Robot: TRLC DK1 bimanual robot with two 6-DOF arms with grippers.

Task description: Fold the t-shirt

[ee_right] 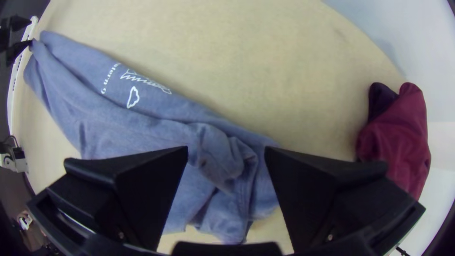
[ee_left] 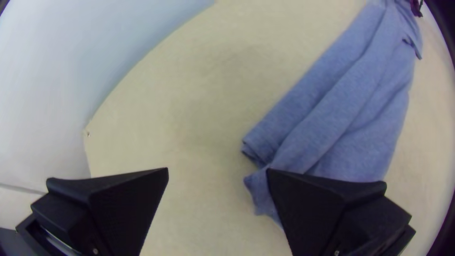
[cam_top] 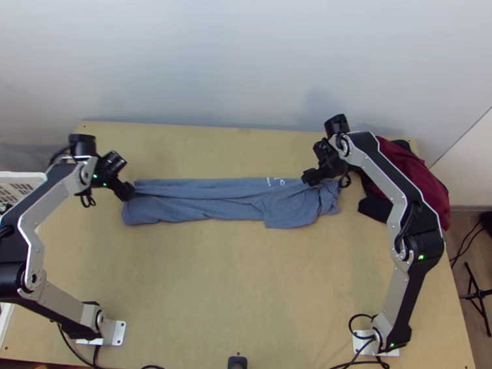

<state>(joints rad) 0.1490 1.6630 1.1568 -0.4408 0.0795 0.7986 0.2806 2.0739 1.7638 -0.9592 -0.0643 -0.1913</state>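
The blue t-shirt (cam_top: pixel 212 201) lies as a long folded strip across the table, flat at its left end and bunched at its right end. At its left end stands my left gripper (cam_top: pixel 129 194). In the left wrist view the left gripper (ee_left: pixel 217 173) is open, one finger over the shirt's edge (ee_left: pixel 327 132), the other over bare table. My right gripper (cam_top: pixel 310 178) is above the right part. In the right wrist view the right gripper (ee_right: pixel 226 154) stands open, with rumpled shirt cloth (ee_right: pixel 218 166) between and below its fingers.
Dark red and black cloths (cam_top: pixel 413 179) lie heaped at the table's right back. A white basket (cam_top: pixel 4 334) with clothes stands by the left edge. Bare wooden table (cam_top: pixel 241 295) stretches between the shirt and the arms' bases.
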